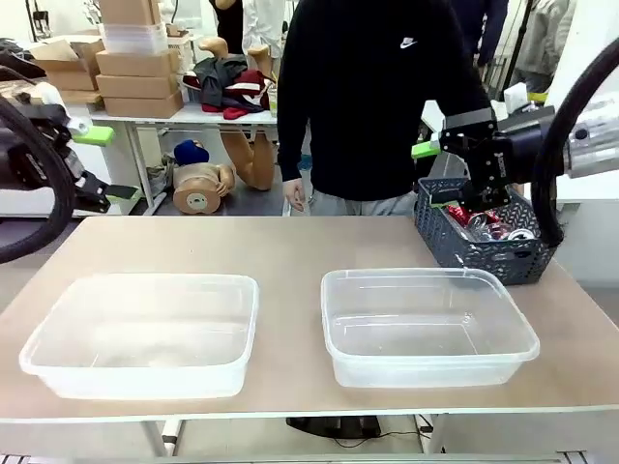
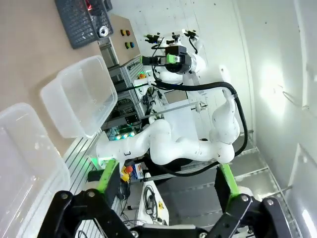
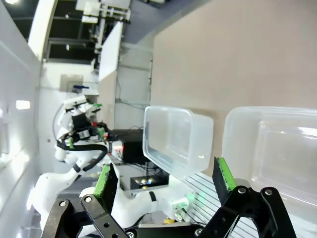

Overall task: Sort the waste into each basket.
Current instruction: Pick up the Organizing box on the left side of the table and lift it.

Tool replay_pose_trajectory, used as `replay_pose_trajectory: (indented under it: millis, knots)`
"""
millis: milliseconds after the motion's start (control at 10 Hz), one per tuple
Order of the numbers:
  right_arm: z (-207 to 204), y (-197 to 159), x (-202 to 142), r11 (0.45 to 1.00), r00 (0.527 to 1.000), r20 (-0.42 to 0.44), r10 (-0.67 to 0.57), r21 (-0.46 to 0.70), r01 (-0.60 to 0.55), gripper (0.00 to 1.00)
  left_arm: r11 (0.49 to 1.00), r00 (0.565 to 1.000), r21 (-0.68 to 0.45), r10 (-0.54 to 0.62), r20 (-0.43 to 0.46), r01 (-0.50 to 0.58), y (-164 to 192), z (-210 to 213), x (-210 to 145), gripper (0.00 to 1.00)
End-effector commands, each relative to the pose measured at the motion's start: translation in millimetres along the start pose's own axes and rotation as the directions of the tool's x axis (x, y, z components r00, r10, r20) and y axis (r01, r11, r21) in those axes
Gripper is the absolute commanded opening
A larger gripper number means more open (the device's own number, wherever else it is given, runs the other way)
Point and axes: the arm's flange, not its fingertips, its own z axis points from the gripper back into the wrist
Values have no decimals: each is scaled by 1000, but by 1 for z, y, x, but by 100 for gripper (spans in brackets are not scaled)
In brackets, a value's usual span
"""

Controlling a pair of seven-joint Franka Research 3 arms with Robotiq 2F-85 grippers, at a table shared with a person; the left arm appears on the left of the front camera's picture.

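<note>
Tabletop [image 1: 290, 246]: one. Clear tubs on it: two, the left tub [image 1: 145, 379] and the right tub [image 1: 426, 372]. Dark lattice basket [image 1: 484, 259]: one. Cans [image 1: 462, 216] inside it: two red ones I can make out plus one silver top, so three at least. The heap is cramped and partly hidden from me, so possibly more. Person [image 1: 377, 97] across from me: one.

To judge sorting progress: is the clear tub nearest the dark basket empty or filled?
Empty: the clear tub shows a bare see-through floor, nothing lying inside.
</note>
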Motion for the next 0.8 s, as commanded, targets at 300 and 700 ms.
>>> replay_pose_trajectory:
  millis: [300, 700]
  knots:
    - [4, 0, 5, 999, 999, 6, 47, 7, -47, 100, 998, 999, -27, -50, 2, 50, -9, 0, 1, 100]
    - [-58, 39, -9, 994, 993, -102, 55, -90, -64, 100, 968, 974, 249, 78, -213, -23, -15, 12, -10, 100]
